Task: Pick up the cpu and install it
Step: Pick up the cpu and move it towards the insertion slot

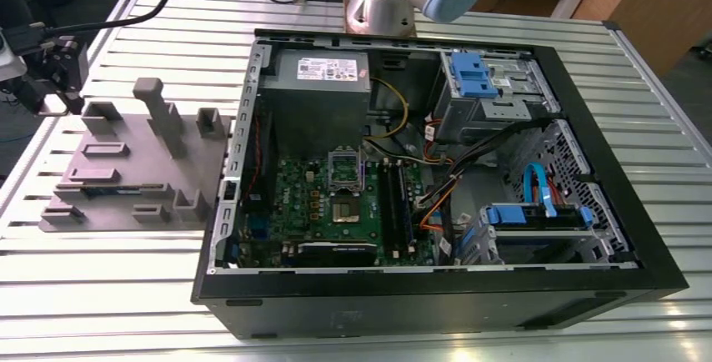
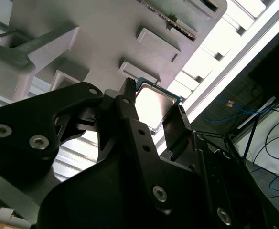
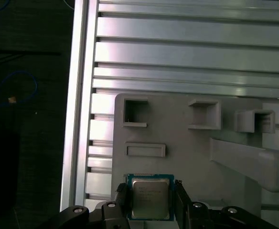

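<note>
The cpu (image 3: 150, 199), a small square chip with a shiny metal top and a green rim, sits between my gripper's (image 3: 150, 202) two black fingers (image 3: 122, 200), which press against two of its opposite sides. In the second wrist view the cpu (image 2: 154, 106) is held a little above the grey plastic fixture (image 2: 106, 33). In the exterior view my gripper (image 1: 53, 99) hangs over the fixture's (image 1: 133, 170) corner at the exterior view's left, apart from the open computer case (image 1: 445, 178). The metal-framed socket (image 1: 346, 203) lies on the green motherboard inside the case.
The fixture carries several raised blocks and posts (image 1: 167, 116) and rectangular pockets (image 3: 134, 112). The ribbed metal table (image 1: 133, 295) ends close to the gripper at the exterior view's left. The arm's base (image 1: 384, 3) stands behind the case. Cables and blue drive brackets (image 1: 534, 212) crowd the case.
</note>
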Robot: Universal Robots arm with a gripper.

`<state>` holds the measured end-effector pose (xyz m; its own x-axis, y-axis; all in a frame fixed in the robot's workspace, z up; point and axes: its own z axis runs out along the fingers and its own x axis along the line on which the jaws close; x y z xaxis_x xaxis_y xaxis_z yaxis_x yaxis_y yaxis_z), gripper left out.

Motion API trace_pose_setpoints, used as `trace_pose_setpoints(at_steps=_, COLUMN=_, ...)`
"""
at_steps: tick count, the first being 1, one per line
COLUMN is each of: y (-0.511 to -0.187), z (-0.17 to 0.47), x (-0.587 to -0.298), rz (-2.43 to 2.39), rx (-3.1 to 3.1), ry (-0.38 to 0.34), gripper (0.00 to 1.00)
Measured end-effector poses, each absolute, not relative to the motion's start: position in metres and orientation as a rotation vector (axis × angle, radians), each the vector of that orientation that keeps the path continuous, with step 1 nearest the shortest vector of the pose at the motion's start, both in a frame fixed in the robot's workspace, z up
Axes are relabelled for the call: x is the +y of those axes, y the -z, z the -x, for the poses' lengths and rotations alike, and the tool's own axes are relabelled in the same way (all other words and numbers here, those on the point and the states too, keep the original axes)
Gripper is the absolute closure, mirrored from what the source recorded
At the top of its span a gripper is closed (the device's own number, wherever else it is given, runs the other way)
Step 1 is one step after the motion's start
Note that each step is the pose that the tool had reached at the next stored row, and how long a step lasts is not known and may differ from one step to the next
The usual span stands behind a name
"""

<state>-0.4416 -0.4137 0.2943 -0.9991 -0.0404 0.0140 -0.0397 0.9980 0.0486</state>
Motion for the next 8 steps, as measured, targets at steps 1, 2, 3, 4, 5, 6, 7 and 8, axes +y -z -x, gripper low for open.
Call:
trace_pose_setpoints(at_steps=1, y=-0.2944, z=0.4416, x=-0.4137, rz=-0.063, rx=-3.125, ry=0.076, gripper=0.53)
trace_pose_setpoints(at_steps=2, y=-0.2946, z=0.4416, x=-0.4137, rz=-0.063, rx=-3.125, ry=0.076, gripper=0.53)
trace_pose_setpoints(at_steps=3, y=-0.2946, z=0.4411, x=-0.4137, rz=-0.063, rx=-3.125, ry=0.076, gripper=0.53)
trace_pose_setpoints(at_steps=4, y=-0.2946, z=0.4411, x=-0.4137, rz=-0.063, rx=-3.125, ry=0.076, gripper=0.53)
trace_pose_setpoints(at_steps=5, y=-0.2946, z=0.4411, x=-0.4137, rz=-0.063, rx=-3.125, ry=0.076, gripper=0.53)
trace_pose_setpoints(at_steps=6, y=-0.2946, z=0.4411, x=-0.4137, rz=-0.063, rx=-3.125, ry=0.076, gripper=0.53)
trace_pose_setpoints(at_steps=7, y=-0.2946, z=0.4411, x=-0.4137, rz=-0.063, rx=-3.125, ry=0.076, gripper=0.53)
trace_pose_setpoints(at_steps=8, y=-0.2946, z=0.4411, x=-0.4137, rz=-0.063, rx=-3.125, ry=0.076, gripper=0.53)
